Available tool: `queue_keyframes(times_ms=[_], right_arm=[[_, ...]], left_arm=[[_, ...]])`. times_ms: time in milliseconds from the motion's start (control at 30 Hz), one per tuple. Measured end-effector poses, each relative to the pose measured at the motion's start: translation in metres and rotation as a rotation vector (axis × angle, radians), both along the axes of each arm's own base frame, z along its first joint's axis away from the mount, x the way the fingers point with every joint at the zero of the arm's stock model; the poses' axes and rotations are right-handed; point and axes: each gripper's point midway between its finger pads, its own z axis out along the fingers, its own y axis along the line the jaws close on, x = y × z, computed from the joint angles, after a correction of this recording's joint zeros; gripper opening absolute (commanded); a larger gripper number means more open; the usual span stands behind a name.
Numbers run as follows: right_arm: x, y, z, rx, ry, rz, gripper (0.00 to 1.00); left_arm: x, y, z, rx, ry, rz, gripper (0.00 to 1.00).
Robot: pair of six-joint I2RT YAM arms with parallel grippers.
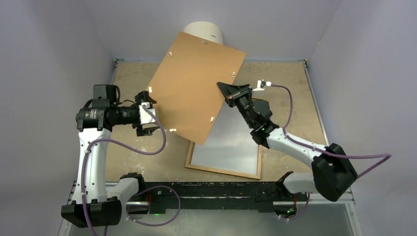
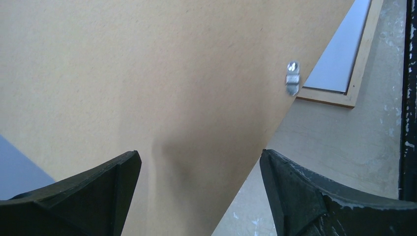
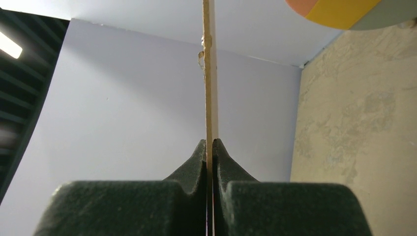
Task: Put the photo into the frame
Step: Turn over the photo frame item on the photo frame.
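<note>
Brown backing board point(image 1: 196, 86) pinched edge-on in right pincer point(image 3: 210, 147); left pincer point(image 2: 199, 162) wide at opposite edge; frame point(image 1: 223, 172) beneath.

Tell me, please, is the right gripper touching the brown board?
Touching. The right wrist view shows the right gripper shut on the brown board, fingers pressed to both faces.

The backing board point(image 1: 196, 86) is seen in plain tan-brown, unpatterned, with small silver clips point(image 2: 292, 78) dotted along its edges. The frame point(image 1: 221, 171) is edged in thin reddish-brown wood, and its inside is shown pale grey-white. The table point(image 1: 133, 78) is mottled in sandy beige; the walls point(image 1: 49, 39) are coloured pale lilac-grey. A white cylinder point(image 1: 206, 30) is seen at the far side. The arms point(image 1: 98, 167) are finished in white and black, with purple cables point(image 1: 366, 156).
</note>
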Motion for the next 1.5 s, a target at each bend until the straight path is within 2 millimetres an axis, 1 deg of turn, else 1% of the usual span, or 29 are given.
queue_keyframes(times_ms=[67,167,267,300,333,367,400,500,533,600,700,733,933,1033,1133,1300,1500], right_arm=[[-0.001,-0.013,-0.005,0.004,0.011,0.006,0.00],[-0.002,-0.041,-0.019,0.002,0.048,0.013,0.00],[-0.004,-0.078,-0.035,-0.013,0.093,0.023,0.00],[-0.005,-0.087,-0.038,-0.015,0.102,0.021,0.00],[-0.010,-0.092,-0.043,-0.019,0.114,0.047,0.00],[-0.006,-0.112,-0.047,-0.019,0.124,0.022,0.00],[-0.009,-0.123,-0.051,-0.019,0.133,0.025,0.00],[-0.017,-0.146,-0.064,-0.032,0.165,0.038,0.00],[-0.020,-0.151,-0.067,-0.040,0.176,0.045,0.00],[-0.028,-0.158,-0.073,-0.066,0.192,0.069,0.00],[-0.038,-0.161,-0.080,-0.107,0.205,0.121,0.00],[-0.042,-0.162,-0.086,-0.125,0.217,0.141,0.00],[-0.054,-0.162,-0.114,-0.209,0.273,0.210,0.00],[-0.055,-0.162,-0.127,-0.241,0.292,0.227,0.00],[-0.052,-0.163,-0.138,-0.271,0.303,0.233,0.00],[-0.048,-0.165,-0.156,-0.307,0.330,0.238,0.00],[-0.038,-0.167,-0.170,-0.318,0.340,0.238,0.00]], left_arm=[[0.000,0.000,0.004,-0.011,0.011,0.011,1.00],[0.003,0.000,0.008,-0.021,0.023,0.021,1.00],[0.006,-0.001,0.009,-0.030,0.052,0.026,1.00],[0.007,-0.001,0.008,-0.032,0.063,0.027,1.00],[0.008,-0.001,0.007,-0.033,0.073,0.028,1.00],[0.008,-0.001,0.006,-0.034,0.081,0.028,1.00],[0.009,-0.001,0.005,-0.035,0.089,0.028,1.00],[0.008,-0.001,0.003,-0.035,0.099,0.028,1.00],[0.007,-0.001,0.003,-0.036,0.101,0.028,1.00],[0.007,-0.001,0.001,-0.037,0.108,0.028,1.00],[0.009,-0.001,-0.007,-0.041,0.133,0.033,1.00],[0.011,-0.001,-0.011,-0.046,0.149,0.041,1.00],[0.036,0.004,-0.041,-0.073,0.277,0.125,1.00],[0.049,0.008,-0.057,-0.082,0.344,0.180,1.00],[0.064,0.011,-0.068,-0.091,0.390,0.235,1.00],[0.079,0.017,-0.080,-0.102,0.423,0.312,1.00],[0.092,0.022,-0.090,-0.102,0.433,0.368,1.00]])
